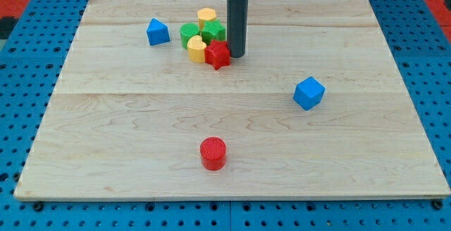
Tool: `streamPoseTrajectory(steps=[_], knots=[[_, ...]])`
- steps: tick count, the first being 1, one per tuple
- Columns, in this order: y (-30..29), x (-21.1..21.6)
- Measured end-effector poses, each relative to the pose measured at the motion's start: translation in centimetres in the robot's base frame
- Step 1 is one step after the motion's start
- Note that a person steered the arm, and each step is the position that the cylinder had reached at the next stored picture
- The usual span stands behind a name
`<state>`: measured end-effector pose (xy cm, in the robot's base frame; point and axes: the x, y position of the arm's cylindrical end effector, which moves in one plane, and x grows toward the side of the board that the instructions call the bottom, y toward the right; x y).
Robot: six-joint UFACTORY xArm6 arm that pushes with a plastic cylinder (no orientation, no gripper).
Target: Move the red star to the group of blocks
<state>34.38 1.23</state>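
The red star point(218, 55) lies on the wooden board point(141, 139) near the view's top centre, touching a cluster of blocks. The cluster holds a yellow block point(196, 48), a green block point(189, 33), a second green block point(213, 31) and a yellow hexagon point(206, 15). My tip point(236, 55) stands right beside the red star on its right side, touching or nearly touching it. The dark rod rises from there to the view's top.
A blue triangular block point(157, 32) sits left of the cluster. A blue cube point(309, 93) lies at the right of the board. A red cylinder point(213, 153) stands near the view's bottom centre. A blue pegboard point(28, 62) surrounds the board.
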Motion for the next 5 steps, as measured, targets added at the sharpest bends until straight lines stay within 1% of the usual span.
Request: streamPoseTrajectory(steps=[1,2,3,5], knots=[[-0.9,-2.0],[2.2,0.3],[3.1,1.6],[-5.0,0.1]])
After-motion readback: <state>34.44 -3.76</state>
